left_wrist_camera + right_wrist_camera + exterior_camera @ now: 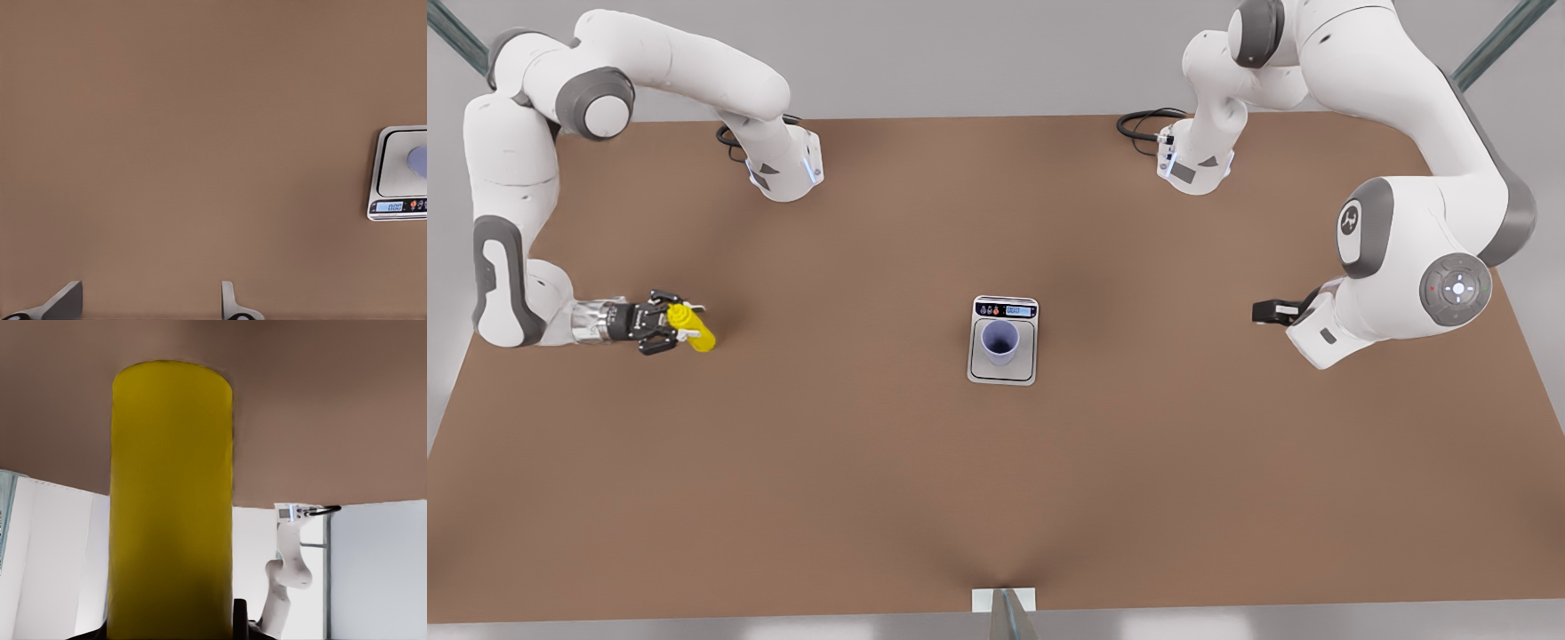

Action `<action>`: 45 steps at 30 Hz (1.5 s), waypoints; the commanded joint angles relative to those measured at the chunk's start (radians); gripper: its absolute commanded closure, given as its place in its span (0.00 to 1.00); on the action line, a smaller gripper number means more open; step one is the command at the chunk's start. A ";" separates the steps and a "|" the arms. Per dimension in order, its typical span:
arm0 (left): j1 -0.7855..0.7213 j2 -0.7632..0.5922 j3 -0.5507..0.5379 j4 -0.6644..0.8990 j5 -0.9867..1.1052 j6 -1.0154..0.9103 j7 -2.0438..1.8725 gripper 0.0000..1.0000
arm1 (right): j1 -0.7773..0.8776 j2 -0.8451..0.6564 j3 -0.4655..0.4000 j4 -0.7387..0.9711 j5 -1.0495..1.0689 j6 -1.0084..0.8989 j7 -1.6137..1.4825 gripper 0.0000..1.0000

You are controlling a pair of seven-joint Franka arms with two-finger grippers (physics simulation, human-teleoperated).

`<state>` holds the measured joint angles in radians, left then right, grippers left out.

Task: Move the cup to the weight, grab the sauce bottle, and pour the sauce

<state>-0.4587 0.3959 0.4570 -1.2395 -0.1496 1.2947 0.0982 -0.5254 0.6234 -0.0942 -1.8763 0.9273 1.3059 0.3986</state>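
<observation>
Front view: cup (999, 341) stands upright on the weight (1004, 370) near table (871, 489) centre; display strip at the weight's 12 o'clock edge; right gripper (674, 327) at the table's 9 o'clock, fingers pinching the sauce bottle (693, 328), which is held upright w/ ribbed cap on top; left gripper (1267, 311) at 3 o'clock from the weight, well apart, arm waiting.

Left wrist view: left gripper fingers (65, 301) spread over bare table; the weight (393, 172) off to one side w/ cup (419, 160) edge on its plate.

Right wrist view: sauce bottle (171, 507) fills the middle, yellow body running up the frame; other arm's base (287, 580) far behind.
</observation>
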 commanded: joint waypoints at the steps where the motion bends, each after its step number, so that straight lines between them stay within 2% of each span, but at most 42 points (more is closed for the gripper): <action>1: 0.000 0.000 0.000 0.000 0.001 0.000 0.000 0.00 | 0.005 -0.007 0.001 0.003 -0.002 0.000 0.005 0.55; 4: 0.000 0.000 0.000 0.000 0.001 0.002 0.000 0.00 | 0.113 -0.114 0.014 0.039 0.001 0.073 0.132 0.55; 7: 0.000 0.006 0.000 0.000 0.001 0.002 -0.002 0.00 | 0.157 -0.220 0.126 0.045 0.001 0.222 0.282 0.54; 14: 0.000 0.004 0.000 0.000 0.001 -0.008 -0.002 0.00 | 0.453 -0.283 0.149 0.146 -0.015 0.478 0.580 0.54; 16: 0.000 0.004 0.000 0.002 0.001 -0.008 0.000 0.00 | 0.455 -0.303 0.266 0.154 -0.119 0.561 0.651 0.54; 20: 0.000 0.006 0.000 0.000 0.002 -0.008 -0.002 0.00 | 0.456 -0.297 0.435 0.194 -0.258 0.693 0.755 0.54; 22: 0.000 0.006 0.000 0.000 0.002 -0.008 -0.002 0.00 | 0.493 -0.272 0.482 0.224 -0.301 0.770 0.870 0.54; 26: 0.000 0.008 0.000 0.000 0.002 -0.008 -0.002 0.00 | 0.697 -0.182 0.476 0.356 -0.461 0.914 1.117 0.54; 27: 0.000 0.008 0.000 0.000 0.001 -0.008 -0.002 0.00 | 0.748 -0.157 0.465 0.399 -0.501 0.918 1.138 0.54; 28: 0.000 0.008 0.000 0.000 0.002 -0.008 -0.002 0.00 | 0.806 -0.152 0.418 0.419 -0.528 0.921 1.141 0.54; 29: 0.000 0.008 0.000 0.000 0.002 -0.008 -0.002 0.00 | 0.830 -0.149 0.418 0.419 -0.570 0.943 1.143 0.54; 45: 0.000 0.014 0.000 -0.008 0.002 -0.009 -0.002 0.00 | 0.917 -0.048 0.461 0.390 -1.101 0.974 1.151 0.55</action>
<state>-0.4588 0.4097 0.4583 -1.2471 -0.1473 1.2855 0.0966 0.3928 0.5808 0.3701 -1.4872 -0.1868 2.2834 1.5492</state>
